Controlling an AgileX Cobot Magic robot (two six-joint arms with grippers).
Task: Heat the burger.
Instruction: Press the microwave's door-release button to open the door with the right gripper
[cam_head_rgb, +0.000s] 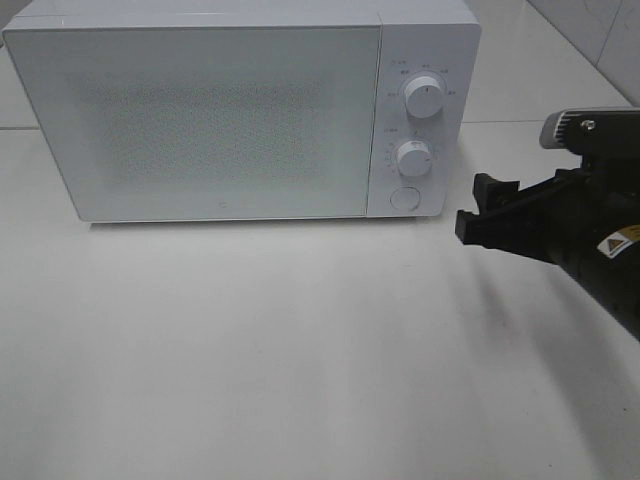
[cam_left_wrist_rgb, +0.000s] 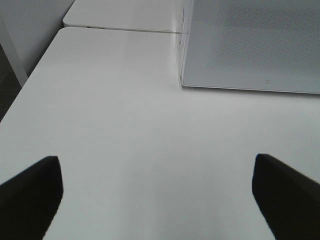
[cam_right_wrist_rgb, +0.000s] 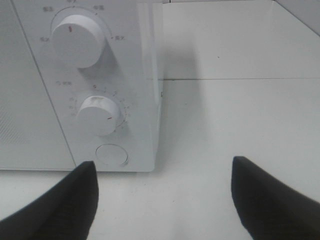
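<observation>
The burger was not in any of the pictures. The white microwave (cam_head_rgb: 230, 110) stood at the far side of the table (cam_head_rgb: 300, 360) with its door (cam_head_rgb: 200, 115) shut. The door was dotted and cloudy, so I could not tell if the burger was inside.

The right gripper (cam_head_rgb: 476, 208) hung just to the right of the microwave, near its front corner, touching nothing. Its fingers (cam_right_wrist_rgb: 60, 200) were spread wide and held nothing. It pointed toward the top knob (cam_head_rgb: 424, 98), the lower knob (cam_head_rgb: 413, 158) and the round button (cam_head_rgb: 404, 197) under them.

The left gripper (cam_left_wrist_rgb: 157, 195) showed only in its own wrist view. It was wide open too, empty, over bare table near the left front corner of the microwave.

I think the step in hand was working the controls. If the burger was inside, the next move called for closing the fingers around the lower knob and turning it gently. If not, the round button likely needed a push to open the door.
</observation>
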